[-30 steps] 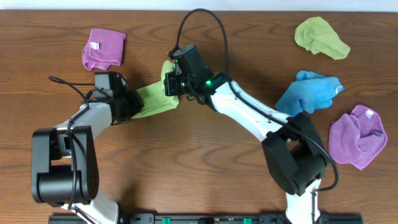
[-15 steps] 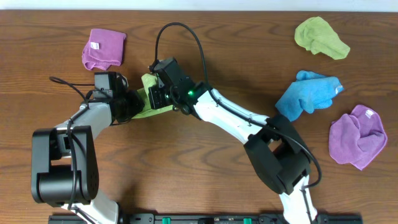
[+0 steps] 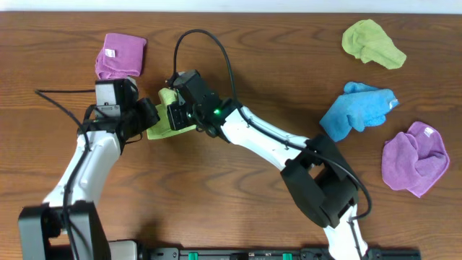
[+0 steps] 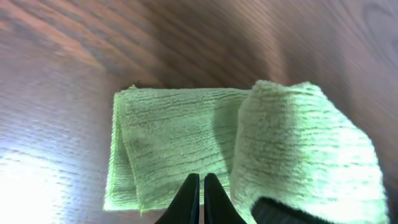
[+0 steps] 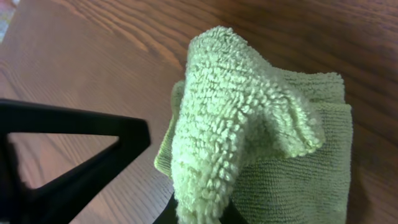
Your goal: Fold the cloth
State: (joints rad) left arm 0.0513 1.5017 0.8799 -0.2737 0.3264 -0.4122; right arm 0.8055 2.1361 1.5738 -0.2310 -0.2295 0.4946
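The lime-green cloth [image 3: 159, 128] lies left of centre, mostly hidden under both grippers in the overhead view. In the left wrist view its flat folded part [image 4: 168, 140] rests on the table, and a flap rises at the right. My right gripper [image 3: 175, 114] is shut on that flap [image 5: 224, 112] and holds it up over the flat layer; the fluffy fabric hides its fingertips. My left gripper [image 4: 202, 186] is shut, with its tips together just above the cloth's near edge and no fabric showing between them. Its black finger [image 5: 68, 155] shows left of the flap.
A folded purple cloth [image 3: 119, 56] lies just behind the left gripper. At the right are a duller green cloth [image 3: 372, 43], a blue cloth [image 3: 359, 108] and another purple cloth [image 3: 415, 157]. Bare wooden table lies in front of the arms.
My right gripper has carried the cloth's edge leftward over the rest of it. The stretched strip between the grippers is now a small bunched patch. My left arm has swung left and back.
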